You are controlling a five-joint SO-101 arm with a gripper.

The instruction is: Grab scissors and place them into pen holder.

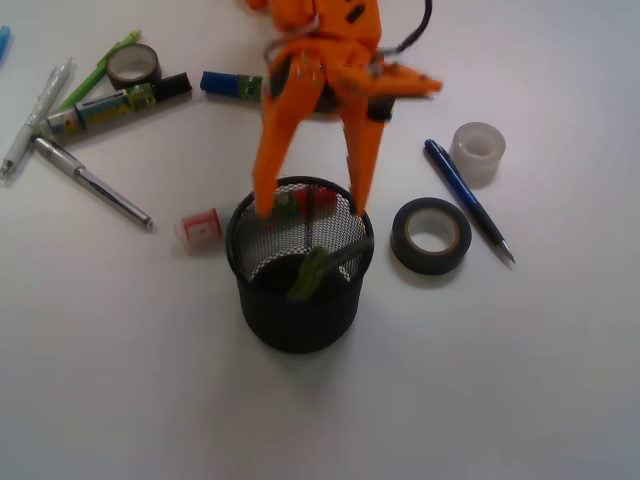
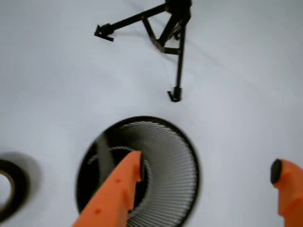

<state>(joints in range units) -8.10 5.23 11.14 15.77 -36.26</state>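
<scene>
Pen holder (image 1: pixel 300 300) sits closest, scissors (image 1: pixel 310 272) already inside, grey end leaning on the right rim. Pincer (image 1: pixel 312 210) is spread wide, holding nothing, one finger dipped inside the rim, the other outside. Risk: lifting off-line could hook the mesh wall and tip the cup across the bench (image 1: pixel 520 380).

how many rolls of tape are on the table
3. A black roll lies right of the pen holder, a clear whitish roll sits further back on the right, and a dark roll lies at the back left among the pens. The arm may hide others.
</scene>
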